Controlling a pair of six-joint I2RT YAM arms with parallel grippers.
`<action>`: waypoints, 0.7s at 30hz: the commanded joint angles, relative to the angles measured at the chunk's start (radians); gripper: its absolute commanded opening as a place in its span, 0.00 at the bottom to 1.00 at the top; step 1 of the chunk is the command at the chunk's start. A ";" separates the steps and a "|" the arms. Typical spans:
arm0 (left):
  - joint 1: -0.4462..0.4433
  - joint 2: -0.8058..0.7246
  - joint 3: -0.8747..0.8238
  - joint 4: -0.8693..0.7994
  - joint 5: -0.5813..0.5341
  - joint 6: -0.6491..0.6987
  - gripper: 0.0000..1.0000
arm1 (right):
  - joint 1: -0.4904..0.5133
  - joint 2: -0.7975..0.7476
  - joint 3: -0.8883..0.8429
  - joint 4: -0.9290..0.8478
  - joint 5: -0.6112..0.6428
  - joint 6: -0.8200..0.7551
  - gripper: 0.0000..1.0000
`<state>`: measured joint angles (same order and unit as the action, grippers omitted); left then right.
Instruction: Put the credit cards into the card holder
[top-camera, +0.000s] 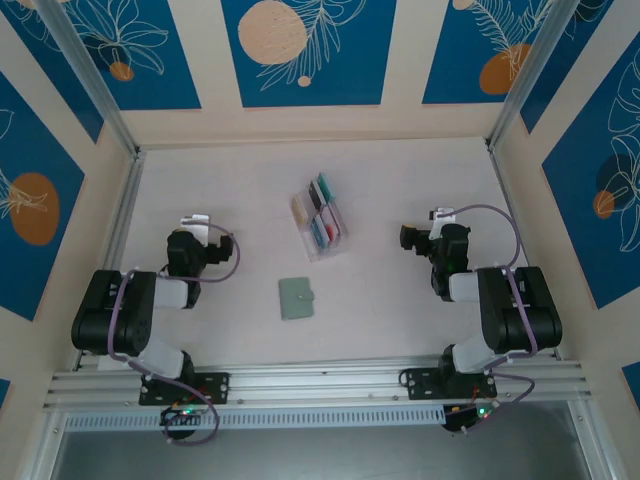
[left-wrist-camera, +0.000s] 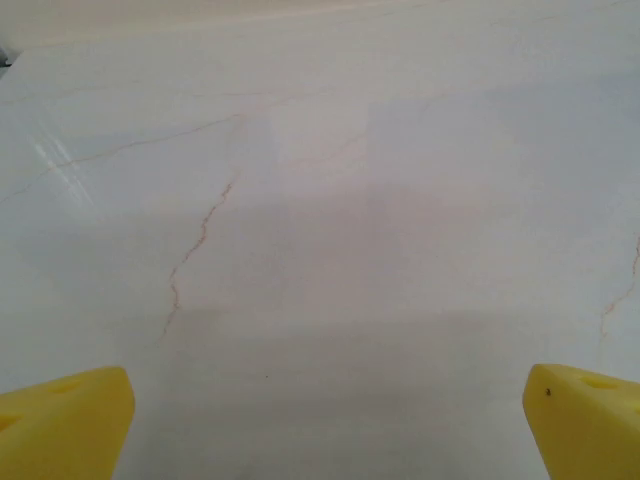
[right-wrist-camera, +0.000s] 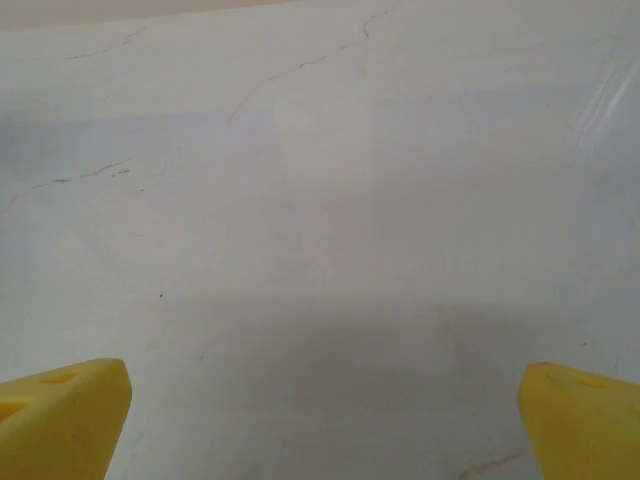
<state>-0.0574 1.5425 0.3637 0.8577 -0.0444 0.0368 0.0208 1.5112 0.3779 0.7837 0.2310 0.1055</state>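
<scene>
- Table (top-camera: 400, 170): pale surface with thin brownish veins, walled in by panels with a blue-and-orange leaf print.
- Credit cards (top-camera: 322, 228): they stand on edge in a clear slotted rack (top-camera: 338, 250) near the middle of the table. Teal, pink, blue and cream edges can be made out; the count cannot be told from above.
- Card holder (top-camera: 296, 298): a sage-green wallet, folded shut and lying flat, with a small tab at its right edge. It sits apart from the rack, on the side nearer the arm bases and slightly to the left, roughly midway between the two arms.
- Left gripper (top-camera: 197, 222): it hangs over bare table, left of the card holder and well apart from it. In the left wrist view its yellow fingertips (left-wrist-camera: 62, 422) sit at the two bottom corners, so the jaws are spread wide with nothing between them but table.
- Right gripper (top-camera: 441, 218): it hangs over bare table, right of the rack and clear of it. In the right wrist view its yellow fingertips (right-wrist-camera: 585, 420) also sit far apart, so the jaws are wide and hold nothing.
</scene>
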 joint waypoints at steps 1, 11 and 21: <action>-0.009 0.018 0.023 0.048 0.026 0.020 1.00 | 0.009 0.012 0.027 0.047 -0.010 0.012 0.99; -0.004 0.018 0.027 0.041 0.037 0.017 1.00 | 0.007 0.012 0.025 0.048 -0.013 0.013 0.99; -0.002 0.016 0.024 0.045 0.038 0.015 1.00 | 0.005 0.010 0.024 0.050 -0.016 0.013 0.99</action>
<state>-0.0570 1.5482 0.3698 0.8753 -0.0288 0.0368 0.0204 1.5112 0.3782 0.8001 0.2272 0.1059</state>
